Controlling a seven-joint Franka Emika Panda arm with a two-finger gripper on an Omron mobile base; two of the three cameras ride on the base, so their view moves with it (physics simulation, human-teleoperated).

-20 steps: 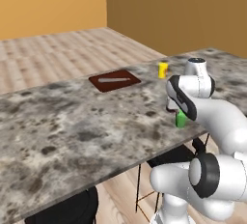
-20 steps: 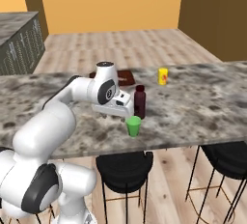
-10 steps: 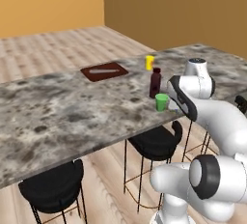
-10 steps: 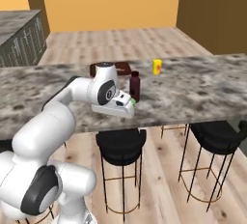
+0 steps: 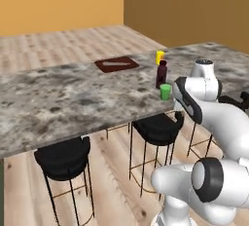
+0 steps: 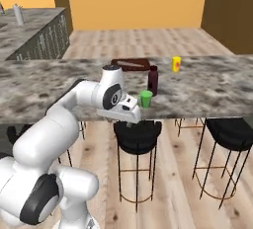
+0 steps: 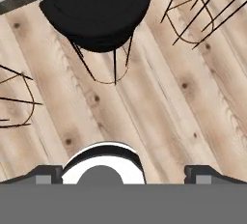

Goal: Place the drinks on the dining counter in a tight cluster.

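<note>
fingers: two dark tips at the bottom corners of the hand view, far apart, with nothing between them.
gripper (image 6: 129, 116): left of centre in the right base view, hanging off the near edge of the counter, pointed down at the floor.
under the hand: a black bar stool (image 7: 99, 13) at the top of the hand view, over plank floor (image 7: 159, 102).
dining counter (image 5: 73, 98): a marbled slab running across the middle of both base views.
maroon bottle (image 6: 152, 80): upright, centre of the right base view, just up and right of the gripper; right of centre in the left base view.
green cup (image 6: 146, 98): just beside the bottle, toward the near edge; not a drink to move.
yellow cup (image 6: 176, 63): farther back and to the right, apart from the bottle.
brown board (image 5: 116, 64): upper middle of the left base view, with a pale utensil lying on it.
step in hand: judged as the retreat from the dining counter; no drink is held.
next move: likely turn and drive away from the maroon bottle and the green cup, toward the far counter.
hard to make out: the pale upright thing on the far counter, upper left of the right base view, is too small to identify.
</note>
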